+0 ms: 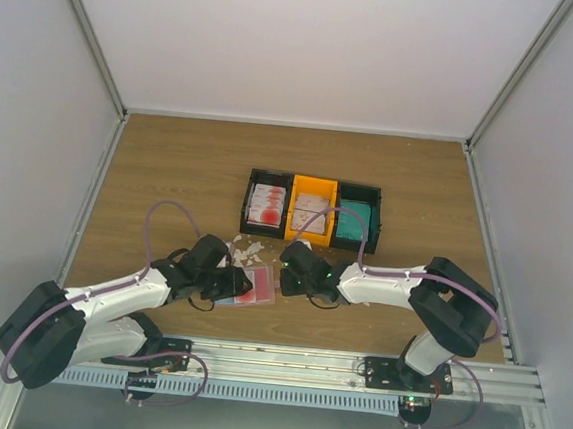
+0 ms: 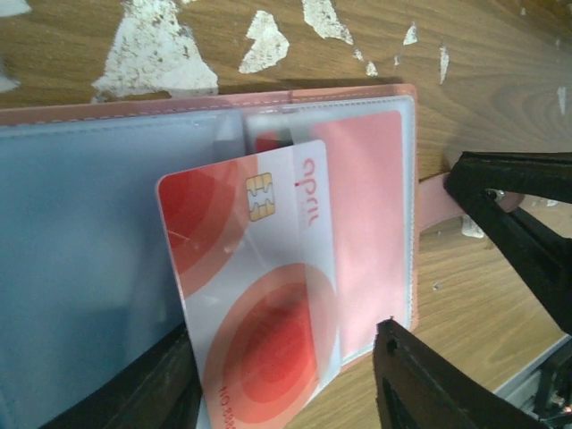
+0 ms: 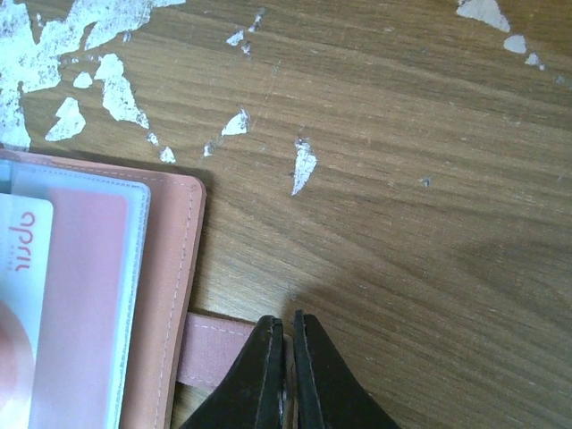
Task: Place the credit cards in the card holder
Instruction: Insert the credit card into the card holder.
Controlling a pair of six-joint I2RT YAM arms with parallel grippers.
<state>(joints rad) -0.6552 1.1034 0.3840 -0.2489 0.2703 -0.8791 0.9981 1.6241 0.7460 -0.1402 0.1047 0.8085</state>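
The salmon-pink card holder (image 1: 258, 284) lies open on the table between the two arms. A white credit card (image 2: 259, 295) with red circles and a gold chip sits at a slant, its right edge tucked into a clear pocket of the card holder (image 2: 371, 223). My left gripper (image 2: 277, 344) is open, one finger on each side of the card's lower end; wood shows between the card's edge and the right finger (image 2: 429, 384). My right gripper (image 3: 288, 326) is shut on the holder's pink strap (image 3: 214, 349), just right of the card holder (image 3: 170, 295).
A three-compartment tray (image 1: 314, 182) stands behind the holder, with red-print cards (image 1: 266, 205) at the left, more in the orange middle (image 1: 310, 215) and teal cards (image 1: 354, 220) at the right. White scraps (image 1: 246, 249) lie scattered between tray and holder.
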